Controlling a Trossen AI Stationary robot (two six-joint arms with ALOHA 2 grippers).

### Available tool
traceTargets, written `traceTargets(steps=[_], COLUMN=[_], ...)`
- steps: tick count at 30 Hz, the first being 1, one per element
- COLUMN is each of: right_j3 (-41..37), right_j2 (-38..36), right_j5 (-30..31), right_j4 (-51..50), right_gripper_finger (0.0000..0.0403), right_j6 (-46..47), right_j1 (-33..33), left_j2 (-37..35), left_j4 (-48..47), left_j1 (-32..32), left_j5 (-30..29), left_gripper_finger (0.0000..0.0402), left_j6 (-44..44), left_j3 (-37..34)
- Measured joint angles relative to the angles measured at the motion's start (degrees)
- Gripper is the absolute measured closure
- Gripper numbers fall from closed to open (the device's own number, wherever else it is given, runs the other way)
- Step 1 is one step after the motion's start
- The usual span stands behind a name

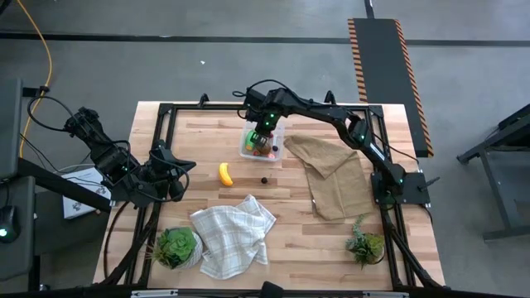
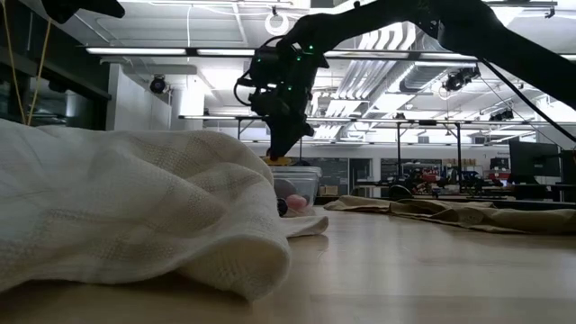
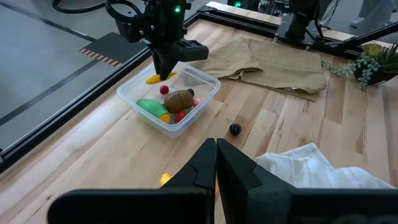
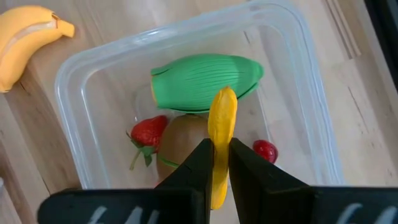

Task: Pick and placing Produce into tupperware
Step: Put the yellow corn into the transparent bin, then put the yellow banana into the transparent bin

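Above the clear square plastic tupperware [image 1: 262,146] near the bench's far edge, the right end effector [image 4: 216,155] pinches a small yellow piece [image 4: 221,140], seemingly ready to release.

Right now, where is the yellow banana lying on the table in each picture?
High view: banana lies on bare wood, left of the tupperware.
Low view: not visible; the white cloth blocks it.
Left wrist view: only a yellow sliver at the finger's edge.
Right wrist view: banana outside the tupperware corner.
Shared landmark: the tupperware.
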Motion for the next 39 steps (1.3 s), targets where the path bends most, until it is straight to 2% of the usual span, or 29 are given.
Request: traceTargets(steps=[11,22,27,31,36,39], right_j3=[0.0,0.0,0.0,0.0,0.0,0.0], right_j2=[0.0,-0.1,-0.3,-1.9,-5.4,-8.3], right_j5=[0.0,1.2,0.5,0.2,-0.9,-2.1], right_j4=[-0.1,-1.1,-2.3,-4.1,-4.8,-5.1], right_gripper_finger=[0.0370,0.0308,0.0304,0.0304,0.0304,0.0304], right_j6=[0.0,-0.3,-1.5,-3.1,-3.9,-3.9], right_j1=[0.0,0.0,0.0,0.0,0.0,0.0], left_j2=[0.0,0.0,-0.6,-1.7,-2.4,-2.3], left_j4=[0.0,0.2,-0.2,-0.5,3.5,6.7], left_j1=[0.0,0.0,0.5,5.3,15.2,22.1], left_j5=[0.0,1.3,8.0,14.0,21.3,28.2], left_gripper_finger=[0.0399,0.0399,0.0399,0.0399,0.0399,0.0399], left_j6=[0.0,-0.2,-1.5,-0.8,10.1,18.2], left_j3=[0.0,0.0,0.0,0.0,0.0,0.0])
